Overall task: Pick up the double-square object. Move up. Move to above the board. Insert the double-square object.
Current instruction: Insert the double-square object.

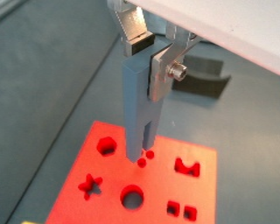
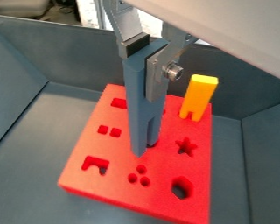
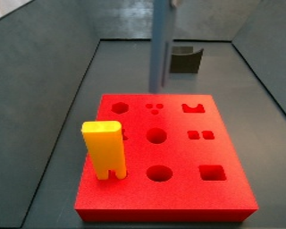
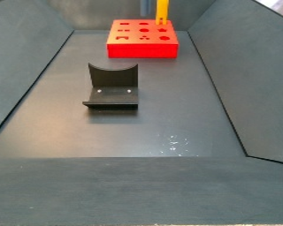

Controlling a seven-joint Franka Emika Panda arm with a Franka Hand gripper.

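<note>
My gripper (image 1: pixel 149 63) is shut on the top of the double-square object (image 1: pixel 139 101), a long grey-blue bar that hangs upright, also seen in a wrist view (image 2: pixel 143 96). Its forked lower end is above the red board (image 1: pixel 101 188), over the part with the small dot holes, and is not in any hole. In a side view the bar (image 3: pixel 161 45) hangs over the board's (image 3: pixel 181 190) far part, with the gripper out of frame above. The board (image 4: pixel 141 46) lies at the far end; the bar shows there at the top edge of the other side view.
A yellow block (image 3: pixel 104 150) stands upright in the board, also seen in a wrist view (image 2: pixel 199 94) beside the bar. The dark fixture (image 4: pixel 110 86) stands on the grey floor away from the board (image 3: pixel 185 59). Sloped grey walls enclose the floor.
</note>
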